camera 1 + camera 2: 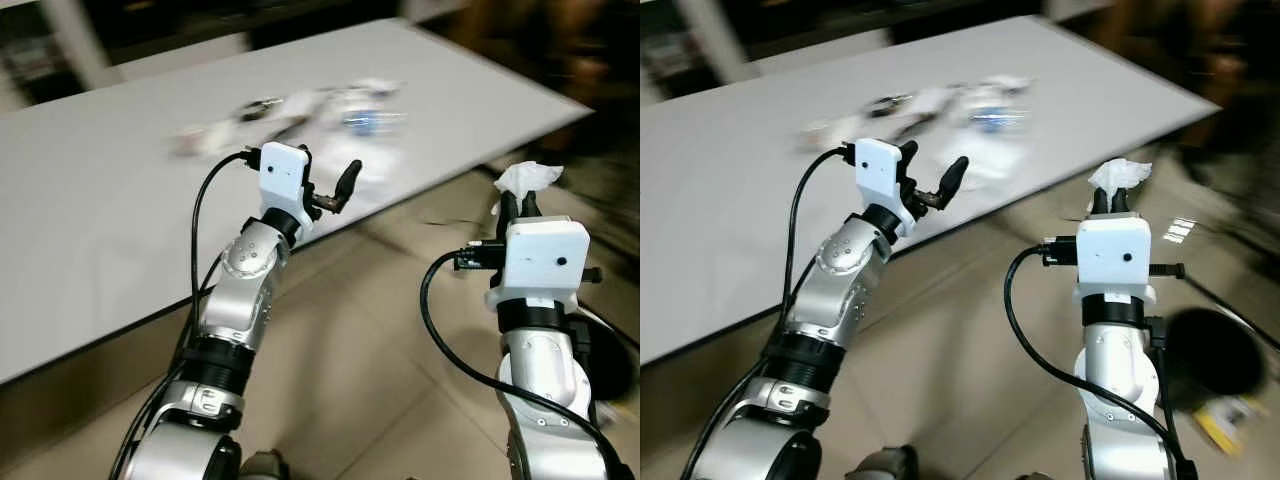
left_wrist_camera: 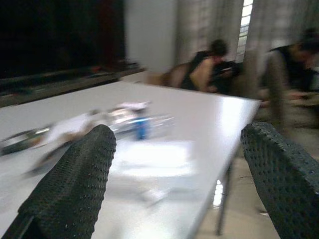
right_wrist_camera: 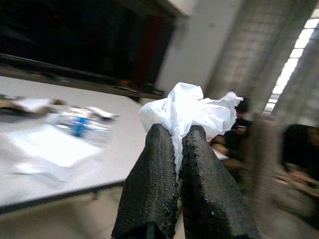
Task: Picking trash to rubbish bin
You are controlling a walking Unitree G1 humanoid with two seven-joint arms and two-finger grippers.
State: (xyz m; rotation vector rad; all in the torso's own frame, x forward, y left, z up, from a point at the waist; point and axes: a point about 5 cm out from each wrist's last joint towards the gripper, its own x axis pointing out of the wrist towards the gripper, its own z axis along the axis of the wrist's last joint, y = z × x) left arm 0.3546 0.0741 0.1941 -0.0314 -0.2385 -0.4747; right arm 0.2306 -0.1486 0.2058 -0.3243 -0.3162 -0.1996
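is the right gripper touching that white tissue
Touching. In the right wrist view the right gripper has its two black fingers pressed together on the crumpled white tissue, which sticks out past their tips.

No text can be read.

My two head cameras sit side by side and look forward and down over both my raised arms at the white table (image 1: 90,200) and the tiled floor (image 1: 380,340). Both show the same scene from slightly offset spots, blurred. The camera on my left wrist looks along my left gripper (image 2: 179,164), close over the tabletop, toward the blurred litter (image 2: 124,117) and seated people (image 2: 214,64) beyond. My right wrist camera looks along my right gripper (image 3: 175,137), facing the same table edge, litter and people from beside the table.
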